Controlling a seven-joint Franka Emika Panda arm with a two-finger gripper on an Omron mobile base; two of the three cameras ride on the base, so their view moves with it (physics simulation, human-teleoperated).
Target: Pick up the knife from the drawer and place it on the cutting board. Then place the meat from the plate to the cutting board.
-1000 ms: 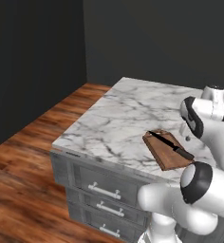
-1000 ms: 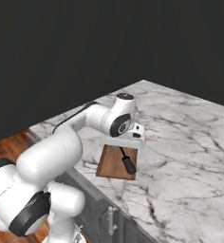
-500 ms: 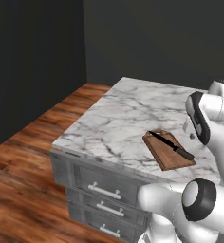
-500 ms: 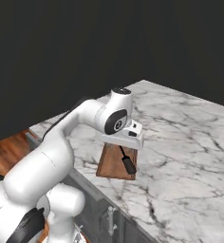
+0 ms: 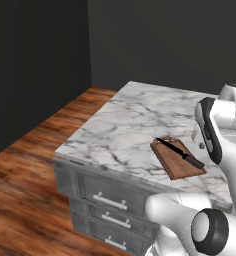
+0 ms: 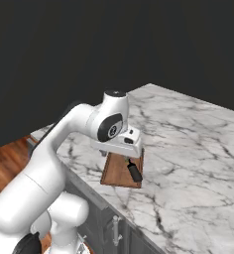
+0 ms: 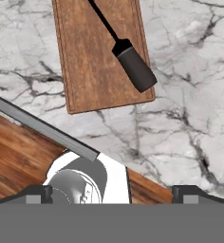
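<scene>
The dark knife [image 7: 133, 66] lies diagonally on the brown cutting board [image 7: 90, 57], with its black handle toward the board's near corner. In the left base view the knife [image 5: 182, 154] rests on the board [image 5: 171, 164] near the marble counter's front edge. From the right, the knife handle [image 6: 134, 172] pokes out beneath my hand over the board [image 6: 115, 172]. My gripper [image 7: 115, 193] hovers above the counter edge, short of the board, open and holding nothing. The cabinet's top drawer stands slightly open. The plate and the meat are out of view.
The marble counter [image 5: 130, 125] stretches back and left of the board. A dark wall stands behind it. Wooden floor [image 5: 25, 165] lies in front of and to the left of the cabinet. My own arm [image 6: 54, 163] rises close beside the counter's front edge.
My hand has moved only slightly beside the cutting board, which stays uncovered in the left base view. The knife stays on the board and the jaws stay open.
</scene>
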